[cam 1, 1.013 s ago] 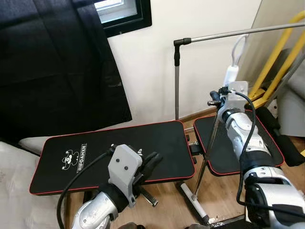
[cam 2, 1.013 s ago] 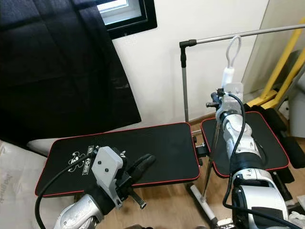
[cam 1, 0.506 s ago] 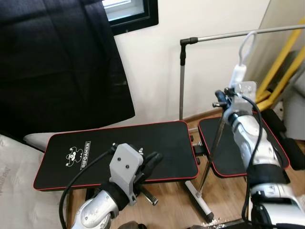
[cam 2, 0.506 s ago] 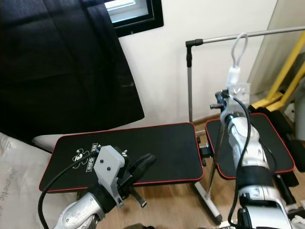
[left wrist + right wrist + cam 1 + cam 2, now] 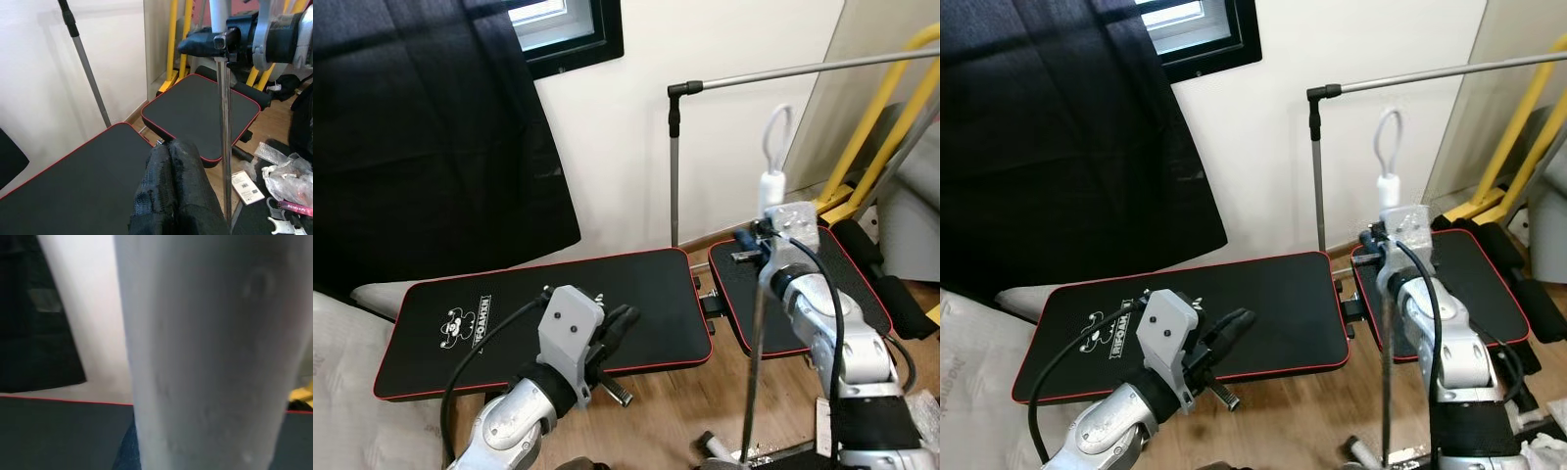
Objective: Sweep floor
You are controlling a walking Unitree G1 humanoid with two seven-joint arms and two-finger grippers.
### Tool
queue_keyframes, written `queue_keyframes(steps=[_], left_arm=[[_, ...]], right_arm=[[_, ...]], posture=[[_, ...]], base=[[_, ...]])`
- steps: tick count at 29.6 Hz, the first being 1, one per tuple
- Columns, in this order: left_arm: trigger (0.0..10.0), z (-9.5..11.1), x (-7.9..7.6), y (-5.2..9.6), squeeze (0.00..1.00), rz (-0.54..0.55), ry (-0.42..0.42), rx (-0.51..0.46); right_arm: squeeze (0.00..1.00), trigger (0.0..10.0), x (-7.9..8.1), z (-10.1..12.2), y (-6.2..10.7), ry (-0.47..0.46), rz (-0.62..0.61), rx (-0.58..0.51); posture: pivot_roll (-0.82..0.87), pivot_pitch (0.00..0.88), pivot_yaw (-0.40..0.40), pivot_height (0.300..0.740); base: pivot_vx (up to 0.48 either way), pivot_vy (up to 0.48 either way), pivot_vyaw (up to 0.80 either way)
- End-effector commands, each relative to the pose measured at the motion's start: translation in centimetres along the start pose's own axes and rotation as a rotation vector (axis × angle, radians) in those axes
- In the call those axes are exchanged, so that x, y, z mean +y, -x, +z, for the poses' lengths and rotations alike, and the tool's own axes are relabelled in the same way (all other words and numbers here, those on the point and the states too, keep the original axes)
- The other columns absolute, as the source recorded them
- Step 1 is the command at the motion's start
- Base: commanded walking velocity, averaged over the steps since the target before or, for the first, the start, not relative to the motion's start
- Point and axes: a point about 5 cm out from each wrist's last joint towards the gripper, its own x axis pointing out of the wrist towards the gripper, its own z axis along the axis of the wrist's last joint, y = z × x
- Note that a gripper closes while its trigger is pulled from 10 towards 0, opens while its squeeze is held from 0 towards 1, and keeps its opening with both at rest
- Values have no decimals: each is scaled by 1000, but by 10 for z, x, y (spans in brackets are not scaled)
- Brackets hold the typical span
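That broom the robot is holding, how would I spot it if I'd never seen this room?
Find the long black bench with red edging below the window. To its right, the right gripper clamps a thin silver pole: the broom. Its white grip and hanging loop rise above the fingers, whereas the nearby clothes rail has black joints.
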Motion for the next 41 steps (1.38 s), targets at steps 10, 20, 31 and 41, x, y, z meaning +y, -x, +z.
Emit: queue_keyframes(steps=[10, 20, 31, 41], left_arm=[[10000, -6, 7, -2, 0, 46, 40, 34], [10000, -10, 16, -6, 0, 115, 72, 58], [10000, -14, 23, -8, 0, 180, 92, 62], [10000, -15, 24, -9, 0, 179, 85, 69]], right_arm=[[0, 10000, 9, 26, 13, -25, 91, -67], [0, 10000, 28, 38, 14, -35, 200, -110], [0, 10000, 37, 32, 10, 4, 247, -97], [0, 10000, 40, 27, 8, 7, 255, -65]], posture=[[-116, 75, 21, 740], [-117, 51, 18, 740], [-99, 38, 6, 740], [-90, 34, 11, 740]], base=[[0, 0, 0], [0, 0, 0], [-66, 0, -262], [0, 0, -734]])
